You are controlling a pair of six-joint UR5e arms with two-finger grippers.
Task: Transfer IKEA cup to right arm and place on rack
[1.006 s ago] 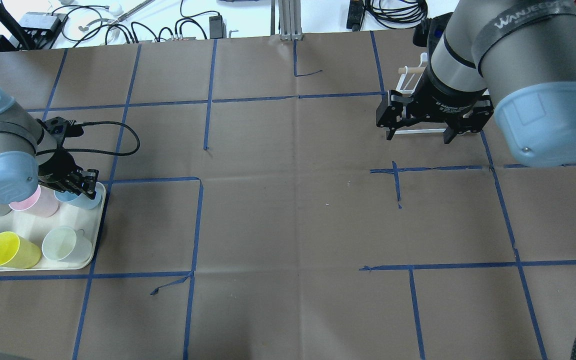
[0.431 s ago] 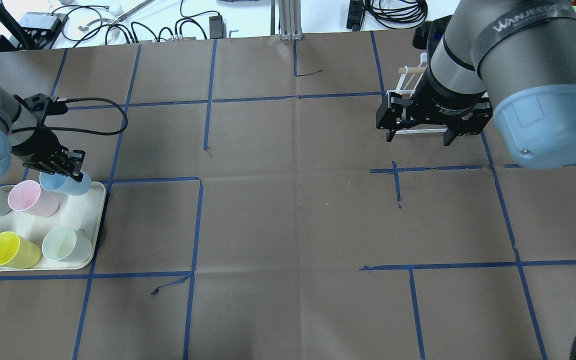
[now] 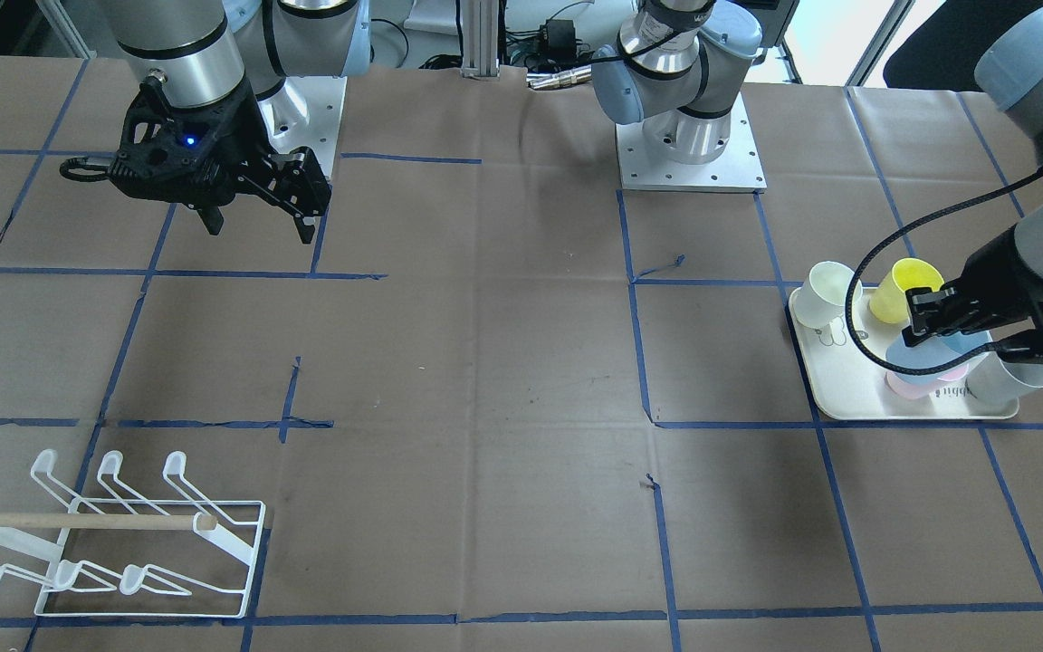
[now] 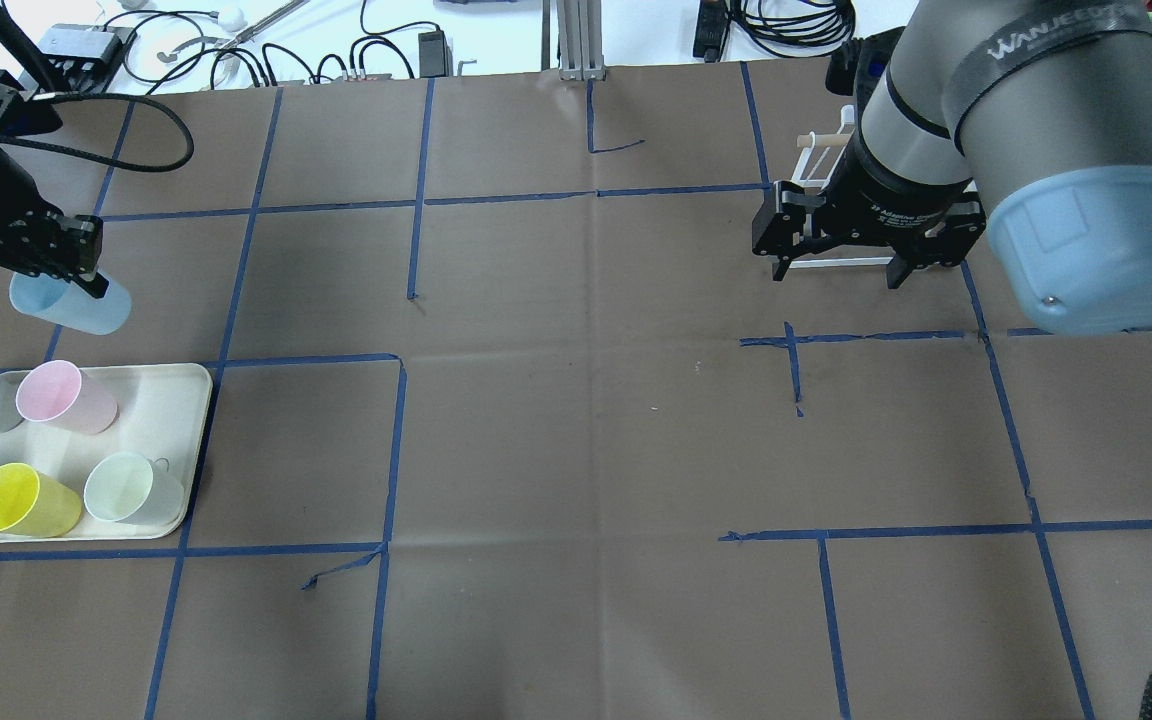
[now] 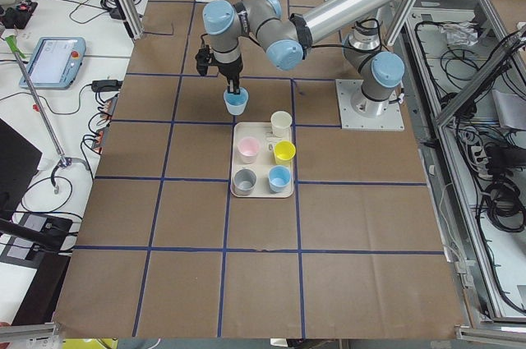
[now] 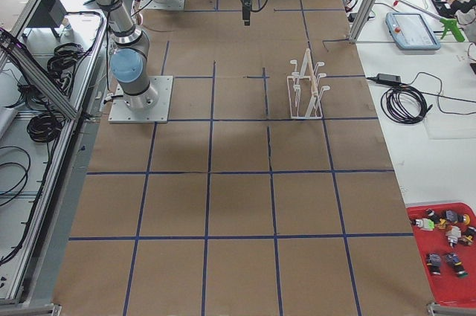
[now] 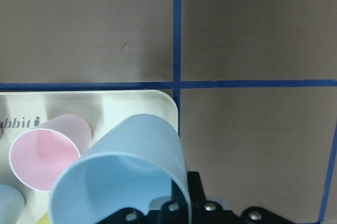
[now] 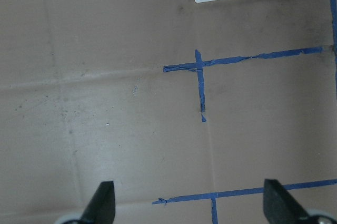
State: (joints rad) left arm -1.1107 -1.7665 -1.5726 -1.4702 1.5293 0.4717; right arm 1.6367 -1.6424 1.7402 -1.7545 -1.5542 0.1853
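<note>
A: While the cup [image 4: 71, 305] hangs in the air like that, which step do you make it?

B: I call it the carry toward the hand-over. My left gripper [image 4: 86, 283] is clamped on the cup's wall at the rim, with the mouth facing up. The cup is clear of the tray [image 4: 164, 412], over its far edge or just past it. My views disagree on which.

A: And the receiver?

B: The right gripper [image 4: 841, 272] hovers well apart from the tray, toward the table's other end, its fingers spread wide with nothing between them. The rack [image 3: 78, 521] stands at that same end.

A: So what next?

B: I judge I must bring the cup away from the tray toward mid-table and offer its base end. My left fingers take up the rim, and the right arm [image 4: 1036, 100] needs free wall to grip.

A: Any writing?

B: The band [image 4: 1056, 35] on the right arm reads "WANJEE" and then runs off frame. The right gripper's body says "2F Adaptive"; the rest is too small to read. On the tray, beside the pink cup [image 7: 42, 155], I read "abbit", with its start cut off.
</note>
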